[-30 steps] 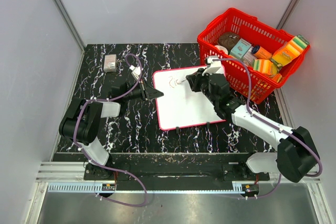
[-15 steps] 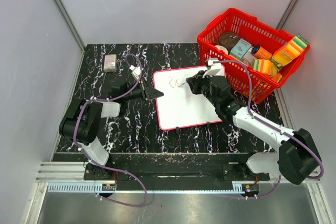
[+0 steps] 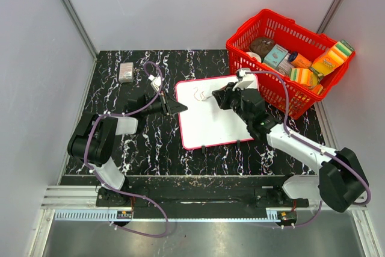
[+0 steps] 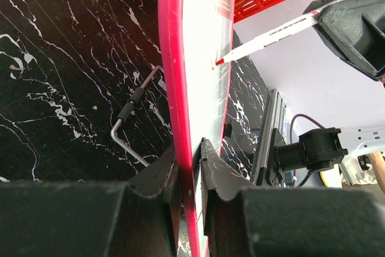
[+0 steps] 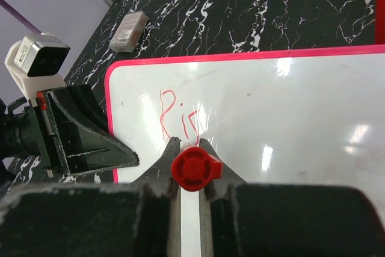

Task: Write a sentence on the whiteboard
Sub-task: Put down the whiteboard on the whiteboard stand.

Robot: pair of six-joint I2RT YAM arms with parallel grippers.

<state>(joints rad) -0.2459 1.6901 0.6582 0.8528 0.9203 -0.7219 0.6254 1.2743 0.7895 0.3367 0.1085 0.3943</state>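
Lying near the far left corner of the black marbled table (image 3: 150, 142) is a small pale block (image 3: 126, 71), well apart from everything else. Next to the right, the left gripper (image 3: 182, 108) reaches in sideways and pinches the left edge of the whiteboard (image 3: 207, 127). The left wrist view shows its two fingers (image 4: 171, 167) pressed against either face of the thin red rim, with the board seen edge-on between them.

The whiteboard stands propped at a slant near the middle of the table, slightly turned, its far right corner just beside the red basket (image 3: 245, 27). The sentence (image 3: 198, 93) so far is a few red looping strokes near the board's far left corner. In the right wrist view they (image 5: 177, 115) look like a tall "P" followed by two shorter strokes, though I cannot read them for sure.

Just right of the writing, the right gripper (image 3: 218, 95) is clamped on a red marker (image 4: 271, 34), its jaws tight around the barrel with the red end cap (image 5: 195, 168) facing the wrist camera. The marker's tip appears to touch the board beside the last stroke.

At the far right, the basket holds assorted packages and striped sponges.
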